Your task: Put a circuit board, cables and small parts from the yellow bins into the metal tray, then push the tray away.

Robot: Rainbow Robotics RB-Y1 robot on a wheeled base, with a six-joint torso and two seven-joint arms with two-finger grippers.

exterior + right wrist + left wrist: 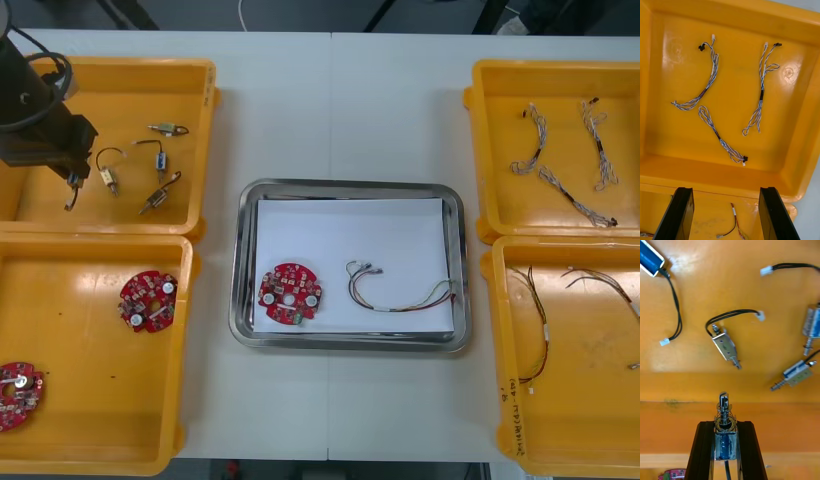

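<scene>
The left gripper (725, 424) pinches a small shiny metal part (724, 409) by the near edge of the far-left yellow plastic bin (195, 95), and I think it must next carry it to the shiny metal tray (243, 300), while the right gripper (725, 192) waits spread over the far-right yellow bin (662, 82).

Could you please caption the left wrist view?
Left gripper shut on a small metal part above a yellow bin.

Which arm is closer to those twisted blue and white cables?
Right. The right gripper, open, hovers just short of the twisted blue and white cables. The left gripper is across the table, over the far left bin, shut on a small metal part.
</scene>
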